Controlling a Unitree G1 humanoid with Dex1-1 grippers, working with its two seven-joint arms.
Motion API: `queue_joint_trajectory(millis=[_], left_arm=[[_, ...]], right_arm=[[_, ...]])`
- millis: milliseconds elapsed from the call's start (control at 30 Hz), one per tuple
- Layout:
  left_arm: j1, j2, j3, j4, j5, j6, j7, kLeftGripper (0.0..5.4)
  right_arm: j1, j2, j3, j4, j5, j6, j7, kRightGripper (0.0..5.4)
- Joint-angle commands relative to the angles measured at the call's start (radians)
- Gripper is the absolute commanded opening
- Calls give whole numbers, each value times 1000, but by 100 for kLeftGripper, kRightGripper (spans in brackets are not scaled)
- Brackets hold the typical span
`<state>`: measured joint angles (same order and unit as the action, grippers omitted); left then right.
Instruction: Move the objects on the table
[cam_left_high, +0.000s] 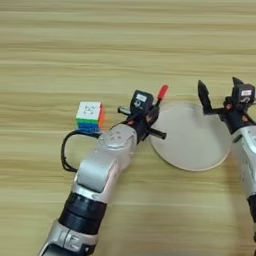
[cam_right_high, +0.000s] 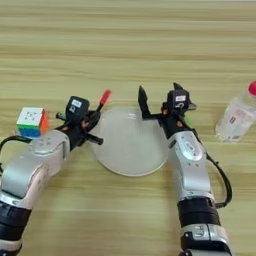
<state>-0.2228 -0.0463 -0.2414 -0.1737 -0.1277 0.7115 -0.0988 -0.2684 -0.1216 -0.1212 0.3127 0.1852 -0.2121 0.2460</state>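
Here, left gripper (cam_left_high: 150, 116) clamped on the red marker pen (cam_left_high: 161, 93) beside the plate (cam_right_high: 131, 142) — best lifted level; right gripper (cam_right_high: 159, 98) spread apart — idle above the rim.

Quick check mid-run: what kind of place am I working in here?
Probably a lab or test bench: a bare wooden table set with unrelated small props, namely a puzzle cube, a red marker, a plate and a plastic bottle.
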Motion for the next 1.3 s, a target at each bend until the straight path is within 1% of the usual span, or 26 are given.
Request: queue_joint_trajectory(millis=[33, 133, 400, 533, 800, 1033, 1300], left_arm=[[48, 0, 31, -53, -6, 18, 14, 40], [74, 9, 56, -68, -6, 12, 18, 40], [88, 12, 82, -60, 2, -3, 18, 40], [95, 8, 93, -24, 6, -23, 22, 40], [98, -1, 118, 90, 1, -73, 18, 40], [98, -3, 122, 168, 5, -109, 13, 40], [111, -3, 104, 205, 13, -133, 9, 40]], right_arm=[[-18, -2, -5, 10, -3, -9, -3, 540], [-19, -3, -6, 12, -3, -10, -3, 540], [-20, -5, -6, 19, -5, -16, -4, 540], [-21, -6, -6, 20, -5, -17, -4, 540], [-18, -6, -7, 17, -5, -17, -4, 540], [-17, -6, -7, 16, -7, -18, -7, 540], [-18, -6, -7, 16, -8, -18, -7, 540]])
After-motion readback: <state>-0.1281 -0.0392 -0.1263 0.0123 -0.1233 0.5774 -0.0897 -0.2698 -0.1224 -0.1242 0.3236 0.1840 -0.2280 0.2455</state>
